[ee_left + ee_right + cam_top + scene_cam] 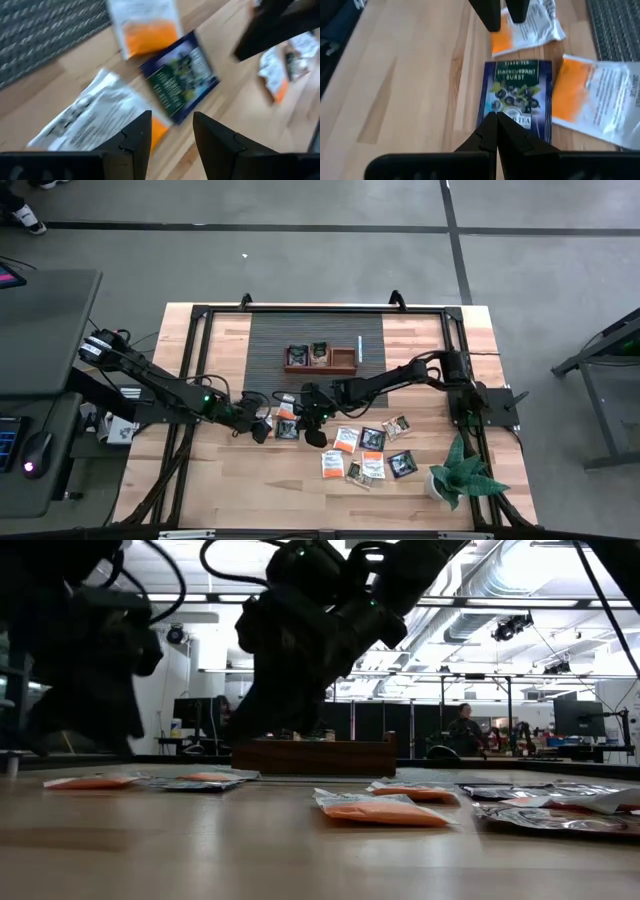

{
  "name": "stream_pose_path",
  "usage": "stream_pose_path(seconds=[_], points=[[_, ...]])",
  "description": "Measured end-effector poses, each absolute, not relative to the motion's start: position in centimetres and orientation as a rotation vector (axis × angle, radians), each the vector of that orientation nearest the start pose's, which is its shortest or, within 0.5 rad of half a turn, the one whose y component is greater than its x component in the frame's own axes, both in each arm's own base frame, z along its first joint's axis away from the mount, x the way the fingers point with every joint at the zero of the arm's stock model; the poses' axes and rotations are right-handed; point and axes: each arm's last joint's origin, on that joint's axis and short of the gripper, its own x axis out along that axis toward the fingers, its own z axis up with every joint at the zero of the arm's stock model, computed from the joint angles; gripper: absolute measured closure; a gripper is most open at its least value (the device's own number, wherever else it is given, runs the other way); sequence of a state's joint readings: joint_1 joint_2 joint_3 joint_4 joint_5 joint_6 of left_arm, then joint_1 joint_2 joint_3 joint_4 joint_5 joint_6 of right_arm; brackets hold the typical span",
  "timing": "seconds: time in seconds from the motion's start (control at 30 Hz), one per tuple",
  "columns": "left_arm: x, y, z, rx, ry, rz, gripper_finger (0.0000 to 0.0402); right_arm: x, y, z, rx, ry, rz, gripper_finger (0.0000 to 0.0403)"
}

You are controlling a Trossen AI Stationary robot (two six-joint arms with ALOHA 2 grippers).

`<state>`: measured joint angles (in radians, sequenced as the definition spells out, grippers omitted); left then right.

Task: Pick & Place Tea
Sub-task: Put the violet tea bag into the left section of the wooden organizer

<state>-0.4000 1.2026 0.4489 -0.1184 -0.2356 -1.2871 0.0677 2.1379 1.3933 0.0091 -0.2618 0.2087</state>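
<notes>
Clenched empty, the right gripper [496, 119] hovers right over a dark blue blackcurrant tea sachet [516, 93] lying flat on the wooden table [410, 75], orange-and-white sachets [592, 97] just beside it, while the left gripper [172, 135], fingers parted and empty, hangs just opposite.

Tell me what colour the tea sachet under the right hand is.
Dark blue, with a berry picture and light lettering. The sachet shows best in the right wrist view.

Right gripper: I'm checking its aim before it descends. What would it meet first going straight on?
Probably the dark blackcurrant sachet, directly ahead of the shut right gripper; the height above it is unclear.
</notes>
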Motion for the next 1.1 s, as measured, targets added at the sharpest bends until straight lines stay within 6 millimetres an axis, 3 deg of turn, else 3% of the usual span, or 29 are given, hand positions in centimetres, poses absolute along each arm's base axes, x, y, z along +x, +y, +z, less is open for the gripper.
stream_pose_path(seconds=[0.53,1.1], points=[[19.6,-7.3,15.7,-0.989,0.697,0.462,0.0259,45.5,4.1,11.2,0.286,0.815,0.227,0.0403],[21.4,-8.2,12.7,-1.321,0.701,0.604,0.0259,45.4,4.0,10.2,0.385,0.861,0.102,0.0403]])
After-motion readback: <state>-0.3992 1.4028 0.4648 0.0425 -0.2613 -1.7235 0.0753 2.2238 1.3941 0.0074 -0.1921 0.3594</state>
